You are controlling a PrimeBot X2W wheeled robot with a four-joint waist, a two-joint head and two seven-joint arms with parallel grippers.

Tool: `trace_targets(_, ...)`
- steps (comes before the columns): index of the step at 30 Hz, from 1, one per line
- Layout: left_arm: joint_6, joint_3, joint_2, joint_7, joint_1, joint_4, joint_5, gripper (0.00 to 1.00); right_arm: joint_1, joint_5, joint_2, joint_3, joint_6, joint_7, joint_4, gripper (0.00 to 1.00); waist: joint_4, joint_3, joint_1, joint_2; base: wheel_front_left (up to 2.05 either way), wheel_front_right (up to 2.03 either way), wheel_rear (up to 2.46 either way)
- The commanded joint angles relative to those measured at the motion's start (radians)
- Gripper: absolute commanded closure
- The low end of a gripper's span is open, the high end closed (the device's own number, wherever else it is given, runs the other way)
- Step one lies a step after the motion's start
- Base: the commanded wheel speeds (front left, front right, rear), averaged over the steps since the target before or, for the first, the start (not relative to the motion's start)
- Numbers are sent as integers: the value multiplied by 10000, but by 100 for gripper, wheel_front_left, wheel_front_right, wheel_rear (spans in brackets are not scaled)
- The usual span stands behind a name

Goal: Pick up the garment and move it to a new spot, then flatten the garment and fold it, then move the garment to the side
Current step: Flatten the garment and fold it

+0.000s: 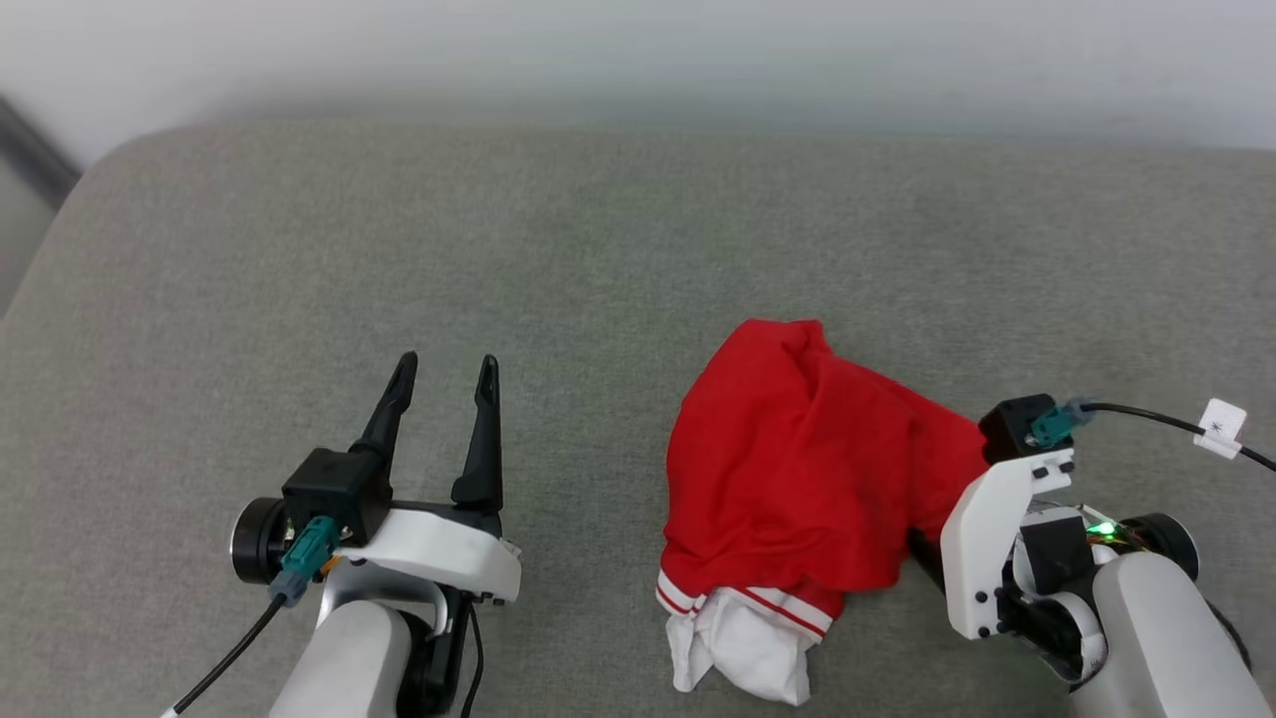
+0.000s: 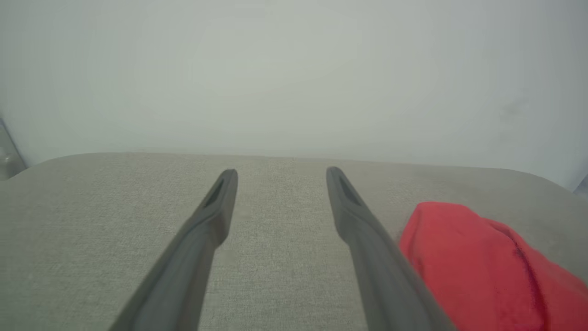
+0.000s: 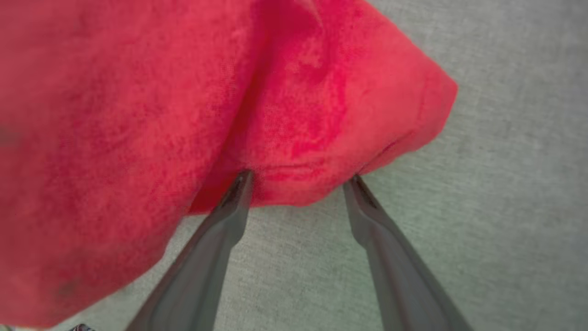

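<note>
The garment (image 1: pixel 797 459) is a crumpled red heap on the grey fabric surface, right of centre, with a white sleeve end (image 1: pixel 748 648) and striped trim at its near edge. My left gripper (image 1: pixel 444 374) stands open to the left of it, apart from it and holding nothing; in the left wrist view the left gripper (image 2: pixel 281 172) has the garment (image 2: pixel 477 266) to its right. My right gripper (image 3: pixel 299 177) is open, its tips touching the garment's (image 3: pixel 138 115) edge, with a fold of red cloth between them. In the head view the heap hides those fingers; the right wrist (image 1: pixel 1007 519) shows beside it.
The padded grey surface (image 1: pixel 598 249) stretches wide to the left and far side of the heap. Its rounded corner lies at the far left, and a pale wall (image 2: pixel 294 69) rises behind the far edge. A black cable with a white tag (image 1: pixel 1221 427) runs off the right wrist.
</note>
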State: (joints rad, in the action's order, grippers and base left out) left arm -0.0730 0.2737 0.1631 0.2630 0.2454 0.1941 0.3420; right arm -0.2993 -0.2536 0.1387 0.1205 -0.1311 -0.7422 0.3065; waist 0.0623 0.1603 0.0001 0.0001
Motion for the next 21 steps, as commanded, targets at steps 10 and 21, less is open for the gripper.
trace_targets(10, 271, -500, -345, 26, 156, 64, -358, 0, -542, -742, 213, 632, 4, -367, 1096, 100, 305, 492, -1, -1, 0, 0, 0)
trace_targets(21, 444, -851, -527, 26, -105, 192, -618, 0, -1473, 324, 1206, -1557, 7, 2253, -173, 100, -60, 289, -1, -1, 0, 0, 0)
